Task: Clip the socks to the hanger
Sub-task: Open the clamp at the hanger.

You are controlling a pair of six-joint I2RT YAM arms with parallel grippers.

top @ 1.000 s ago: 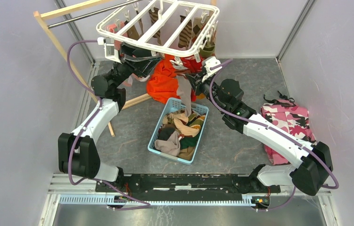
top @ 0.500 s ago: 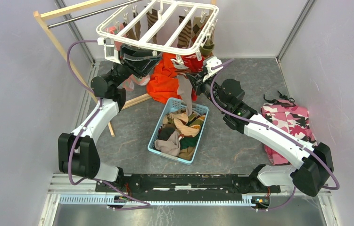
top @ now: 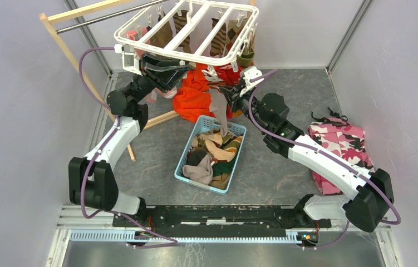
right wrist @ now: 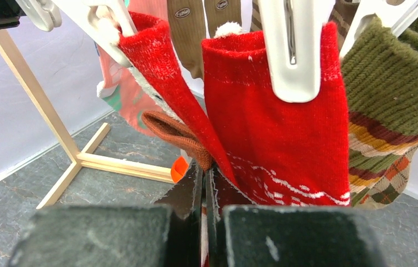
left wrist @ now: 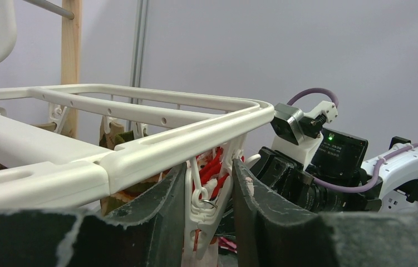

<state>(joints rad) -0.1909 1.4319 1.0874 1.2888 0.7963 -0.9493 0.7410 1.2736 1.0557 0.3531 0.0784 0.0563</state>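
Grips a sock (top: 217,114) in the right end effector (right wrist: 205,167), jaws clenched flat on the cloth just below its reddish-brown cuff. Holds that cuff up under the near edge of the hanger (left wrist: 156,151), against or just behind the left of two red socks (right wrist: 279,139) pegged there. Shows a green sock (right wrist: 390,72) pegged just to their right. Lets the pale foot dangle straight down, toe reaching the far rim of the basket (top: 184,154).

Reaches under the near-left part of the hanger with the left end effector (left wrist: 209,167) and brackets a dangling clip (left wrist: 203,210), one finger on each side, against or just beside the clip's arms. Cannot tell whether squeezing it or only straddling it. Faces the right wrist camera across the clip, close by.

Finds more socks (top: 212,153) heaped in the basket, brown, green and cream, on the counter (top: 262,172) between the two arms. Finds an orange cloth (top: 192,100) just beyond the basket, below the hanger. Finds a pink garment (top: 340,142) well off to the right, beside the right arm, and a wooden stand (top: 62,41) at far left.
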